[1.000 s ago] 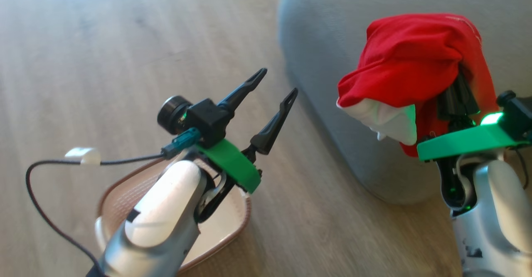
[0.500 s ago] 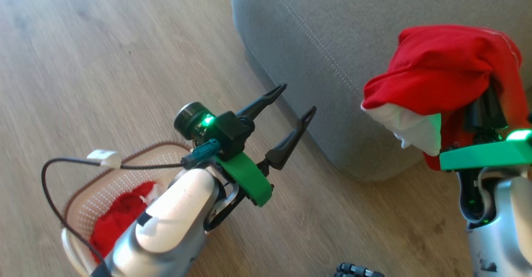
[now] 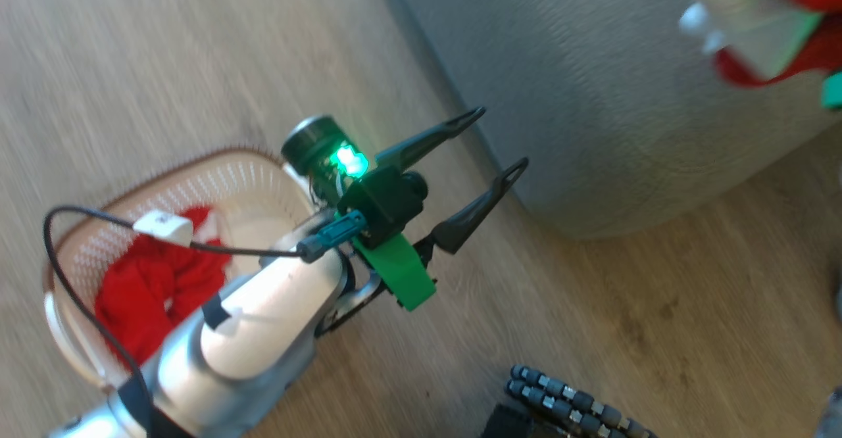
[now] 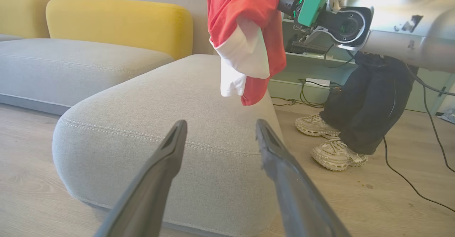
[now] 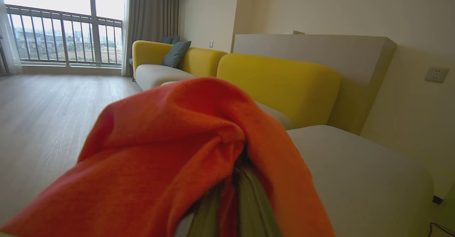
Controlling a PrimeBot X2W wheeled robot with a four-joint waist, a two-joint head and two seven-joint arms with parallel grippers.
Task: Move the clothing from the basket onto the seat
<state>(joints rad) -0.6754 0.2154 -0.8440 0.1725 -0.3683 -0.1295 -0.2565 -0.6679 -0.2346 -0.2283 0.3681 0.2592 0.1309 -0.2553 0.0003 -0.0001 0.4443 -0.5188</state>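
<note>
One piece of the clothing (image 4: 245, 23) is gripped in my right hand (image 5: 231, 201), hanging over the seat (image 4: 160, 105) but not yet laid on it. My left hand (image 3: 501, 137) is spread open and empty. More red fabric (image 3: 151, 293) lies in the basket (image 3: 217, 175) on the floor (image 3: 131, 63), so I judge about half the task is left.

Head downward, wrists level, all share seat (image 3: 592, 96)

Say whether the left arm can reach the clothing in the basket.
Probably yes: the left gripper is open and empty; the clothing lies uncovered in the basket, though it points away.
</note>
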